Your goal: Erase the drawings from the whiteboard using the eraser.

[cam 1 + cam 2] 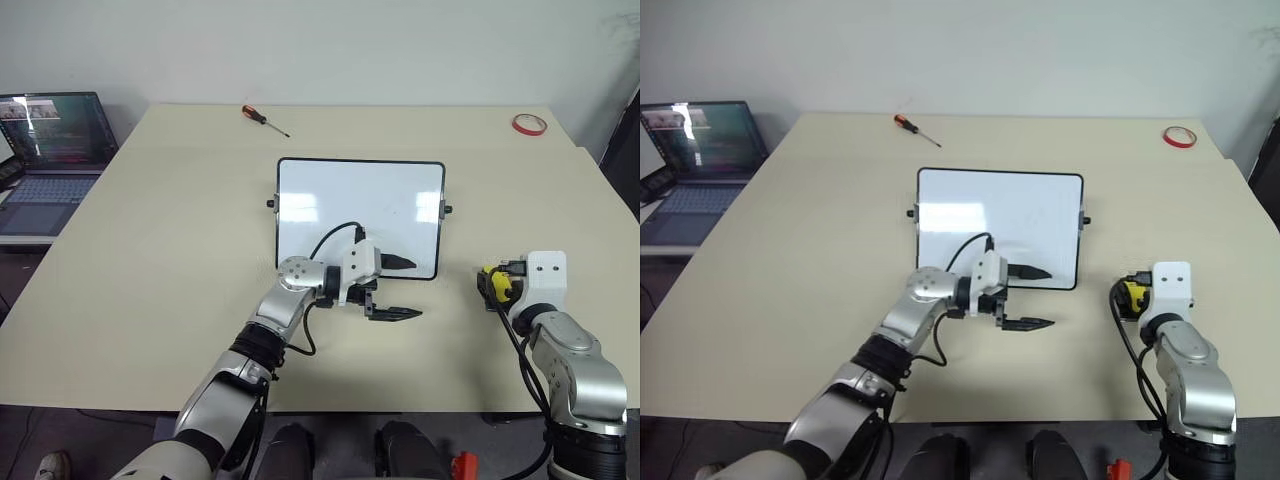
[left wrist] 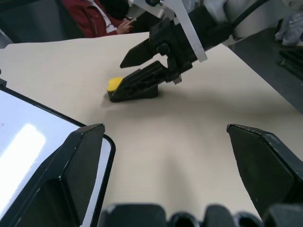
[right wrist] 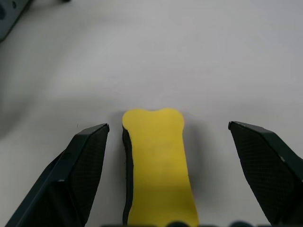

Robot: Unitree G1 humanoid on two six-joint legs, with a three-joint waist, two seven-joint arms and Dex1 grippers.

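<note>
The whiteboard [image 1: 360, 205] stands in the middle of the table, and its face is plain white with some glare. The drawings are out of view. My left gripper [image 1: 415, 288] hangs open at the board's near right corner, pointing right, with nothing between its fingers. To the right of the board, the yellow eraser [image 3: 158, 165] lies on the table, dark side down. My right gripper [image 3: 168, 125] stands open around the eraser, with both fingers clear of its sides. The left wrist view shows the same eraser [image 2: 114, 85] under the right gripper [image 2: 118, 78].
An orange-handled screwdriver [image 1: 265, 119] lies at the table's far edge. A red tape ring [image 1: 529, 124] sits at the far right corner. An open laptop [image 1: 50, 150] stands off the table's left side. A seated person's red sleeve [image 2: 94, 19] shows beyond the table.
</note>
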